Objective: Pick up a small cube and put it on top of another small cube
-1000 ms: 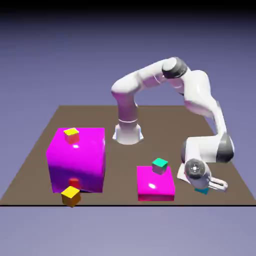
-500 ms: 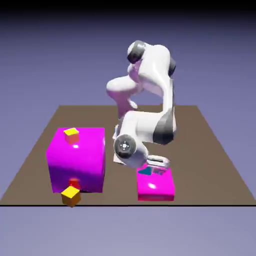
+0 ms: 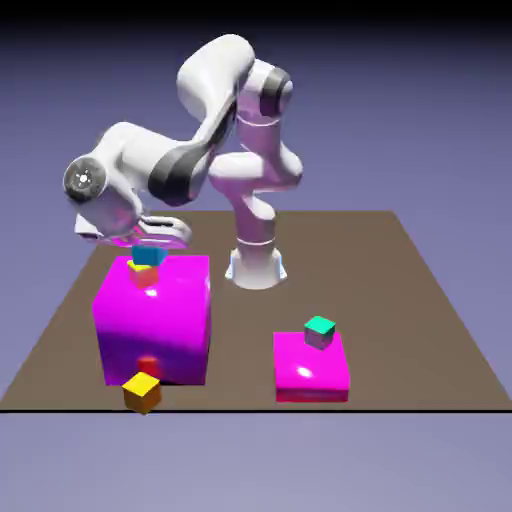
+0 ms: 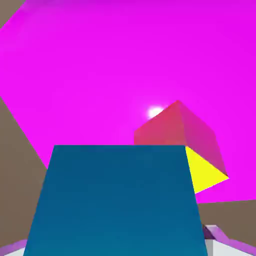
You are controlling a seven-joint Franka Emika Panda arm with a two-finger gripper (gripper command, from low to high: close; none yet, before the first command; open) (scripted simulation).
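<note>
Near the large magenta block, standing before its front face: one small yellow cube with darker, brownish-orange sides, upright on the table. Between that cube and the block's front face, as seen, one small red patch, partly hidden; whether it was a thing touching the block or only a reflection in its face could not be told. To the exterior view's right of the large block, well apart: one low magenta slab, bearing a green-topped cube with grey sides toward its rear edge. On top of the large block: one tiny yellow-topped cube, upright, its orange sides looking reddish in the hand view. Directly above the large block: one tiny cyan-blue cube, off the table and clasped by the gripper, whose two fingers were closed against its sides. In the exterior view it lay just over the yellow-topped cube, overlapping it in part; in the hand view it covered a portion of the yellow face and sat off to one side of it. Whether the two touched could not be told. Behind the large block, toward the exterior view's right: the base of the white arm, which bent over toward the block.
</note>
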